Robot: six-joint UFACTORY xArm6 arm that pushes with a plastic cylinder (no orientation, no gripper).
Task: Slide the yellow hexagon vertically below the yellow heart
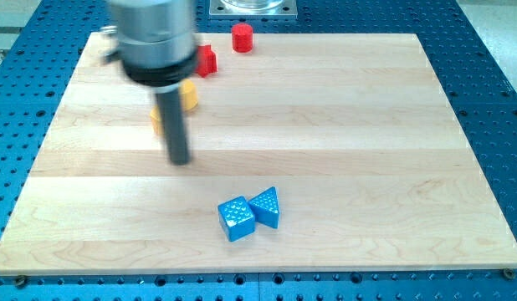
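- Yellow blocks come first, at the view's upper left: one yellow piece (157, 122) peeks out just left of my rod, and a second yellow piece (189, 95) shows just right of it, a little higher. The rod covers most of both, so I cannot tell which is the hexagon and which the heart.
- My tip (181, 161) is moving low over the board (342, 117) just below and between those two yellow pieces. It is a plain rod with nothing to open or close, and it holds nothing; I cannot tell whether its shaft touches either yellow piece.
- My guess is that the tip moves low like this to work on the lower yellow piece from the side, but with the shapes hidden I cannot judge how far the task has got.
- A red block (207, 60) sits just right of the arm housing, near the board's top edge, shape unclear and partly hidden.
- A red cylinder (243, 38) stands further right, at the very top edge, apart from the other red one.
- A blue cube (236, 219) and a blue triangle (266, 206) sit touching each other near the bottom centre, well apart from my tip and out of any likely path.
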